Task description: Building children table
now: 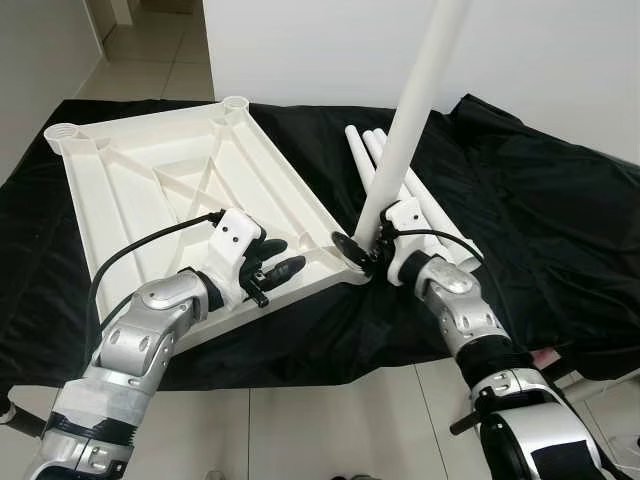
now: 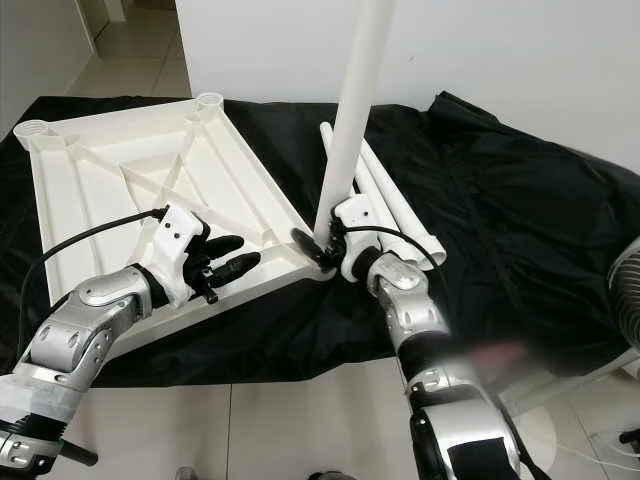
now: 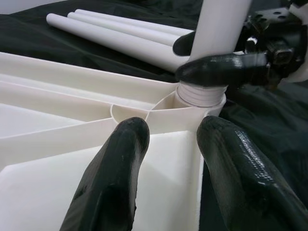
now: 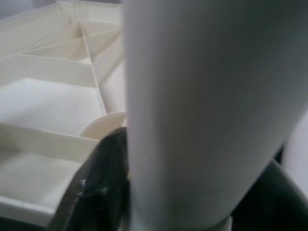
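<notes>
Lying upside down on a black cloth [image 1: 520, 200], the white table top [image 1: 150, 190] shows its ribbed underside, its long axis running from the far corner sockets toward the robot. At its near right corner a white leg [image 1: 405, 130] stands in the socket [image 3: 199, 103], its long axis nearly upright and leaning slightly to the right as it rises out of the picture. The right end effector [image 1: 362, 250] is closed around the base of this leg, one black finger on each side just above the socket. The left end effector [image 1: 272, 262] rests on the near edge of the table top beside that corner, its two fingers [image 3: 115, 178] spread apart and holding nothing, pointing toward the socket. Three spare legs [image 1: 400, 185] lie side by side on the cloth behind the standing leg, their long axes pointing away from the robot.
</notes>
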Motion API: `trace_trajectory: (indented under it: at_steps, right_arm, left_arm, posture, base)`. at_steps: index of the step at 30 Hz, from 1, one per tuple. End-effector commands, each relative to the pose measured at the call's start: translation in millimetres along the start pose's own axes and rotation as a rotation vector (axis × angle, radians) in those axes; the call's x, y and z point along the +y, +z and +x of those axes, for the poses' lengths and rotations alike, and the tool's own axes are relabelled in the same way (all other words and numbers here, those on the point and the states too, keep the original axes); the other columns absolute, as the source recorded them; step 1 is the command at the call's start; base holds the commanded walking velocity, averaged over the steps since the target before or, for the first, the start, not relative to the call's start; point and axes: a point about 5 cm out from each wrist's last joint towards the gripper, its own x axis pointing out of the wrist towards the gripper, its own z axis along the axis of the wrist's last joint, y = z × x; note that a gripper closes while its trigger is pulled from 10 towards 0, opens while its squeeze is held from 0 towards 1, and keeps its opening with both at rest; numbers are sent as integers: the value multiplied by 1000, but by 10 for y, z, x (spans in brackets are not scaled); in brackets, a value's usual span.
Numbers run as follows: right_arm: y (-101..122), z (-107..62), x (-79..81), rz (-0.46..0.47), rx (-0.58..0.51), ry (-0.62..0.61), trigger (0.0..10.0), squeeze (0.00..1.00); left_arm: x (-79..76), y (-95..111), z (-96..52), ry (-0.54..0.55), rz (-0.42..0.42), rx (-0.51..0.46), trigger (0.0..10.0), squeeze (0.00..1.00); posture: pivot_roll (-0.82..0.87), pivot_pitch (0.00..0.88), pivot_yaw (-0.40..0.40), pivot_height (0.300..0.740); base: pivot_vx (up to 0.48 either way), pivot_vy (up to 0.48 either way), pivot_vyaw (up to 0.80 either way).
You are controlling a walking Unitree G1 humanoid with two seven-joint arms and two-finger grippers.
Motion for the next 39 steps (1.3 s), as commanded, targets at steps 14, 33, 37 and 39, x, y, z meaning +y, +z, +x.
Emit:
trace_trajectory:
  at_steps: [14,33,37,39]
  right_arm:
    - [-146,-31,27,80,23,-95,10000,0]
    - [-69,81,492,329,-11,-631,10000,0]
    - [-61,78,546,337,-9,-641,10000,0]
    - [-56,78,572,340,-8,-643,10000,0]
  left_arm:
    - [-7,10,-2,-14,-1,5,10000,0]
    - [-11,22,25,-25,-5,0,10000,0]
    - [-12,22,23,-25,-5,0,10000,0]
    - [-13,22,22,-25,-5,0,10000,0]
  posture:
    - [-37,75,-35,740]
    - [-47,78,-35,740]
    - [-47,78,-35,740]
    - [-47,78,-35,740]
  base:
    - [0,0,0]
    - [0,0,0]
    - [0,0,0]
    - [0,0,0]
